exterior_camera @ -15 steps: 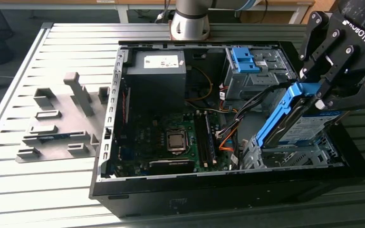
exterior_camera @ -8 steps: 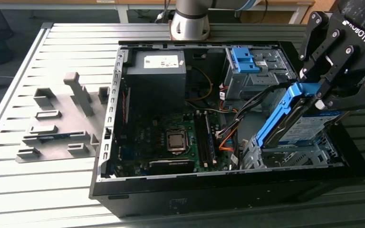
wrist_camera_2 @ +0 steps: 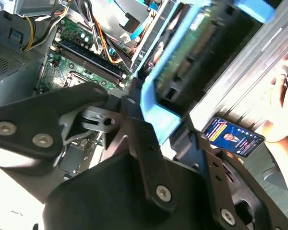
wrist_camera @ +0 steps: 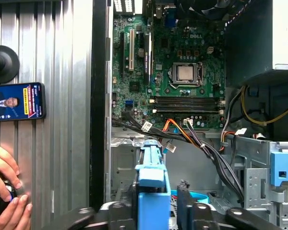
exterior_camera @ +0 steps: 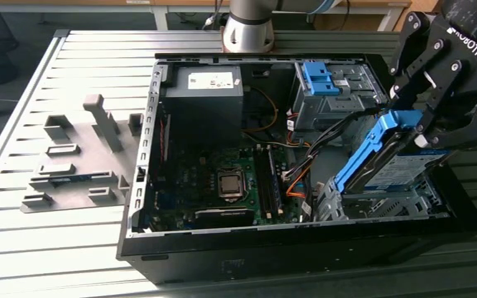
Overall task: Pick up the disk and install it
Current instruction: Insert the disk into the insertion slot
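While the gripper (exterior_camera: 425, 127) is holding its jaws clamped on the disk (exterior_camera: 392, 155) by the blue frame, the drive is hanging tilted just above the drive cage (exterior_camera: 379, 202) at about four o'clock in the open computer case (exterior_camera: 305, 248) in the exterior view. Cables (wrist_camera: 201, 143) are crowding the cage mouth, so I judge that one could be getting pinched or could be tipping the disk off line. Farther out, at roughly nine o'clock in the first wrist view, a person's hand (wrist_camera: 5, 191) and a phone (wrist_camera: 17, 101) are resting on the surface (exterior_camera: 56, 248), risking contact if the arm is swinging wide.
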`<state>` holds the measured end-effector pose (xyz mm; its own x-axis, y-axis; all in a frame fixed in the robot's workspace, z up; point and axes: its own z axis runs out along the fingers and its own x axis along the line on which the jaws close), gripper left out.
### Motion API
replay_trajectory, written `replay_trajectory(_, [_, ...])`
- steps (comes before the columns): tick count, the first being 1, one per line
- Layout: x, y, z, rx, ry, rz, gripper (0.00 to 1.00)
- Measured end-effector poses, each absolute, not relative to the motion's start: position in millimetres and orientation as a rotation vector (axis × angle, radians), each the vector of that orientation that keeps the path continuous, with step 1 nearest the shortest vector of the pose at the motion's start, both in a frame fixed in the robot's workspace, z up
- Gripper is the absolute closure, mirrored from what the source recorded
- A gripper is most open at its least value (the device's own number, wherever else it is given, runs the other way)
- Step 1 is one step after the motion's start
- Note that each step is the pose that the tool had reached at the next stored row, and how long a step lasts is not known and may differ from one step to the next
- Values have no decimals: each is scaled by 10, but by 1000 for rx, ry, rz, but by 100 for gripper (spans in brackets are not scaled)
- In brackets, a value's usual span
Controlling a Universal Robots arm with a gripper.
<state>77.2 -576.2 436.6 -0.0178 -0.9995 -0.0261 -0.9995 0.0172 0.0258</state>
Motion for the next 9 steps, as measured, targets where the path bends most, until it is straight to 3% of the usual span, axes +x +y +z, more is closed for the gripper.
replay_trajectory(1, [772, -5762, 4352, -2201, 2240, 58, 51])
replay_trajectory(9, [772, -5763, 4238, -2201, 2240, 58, 52])
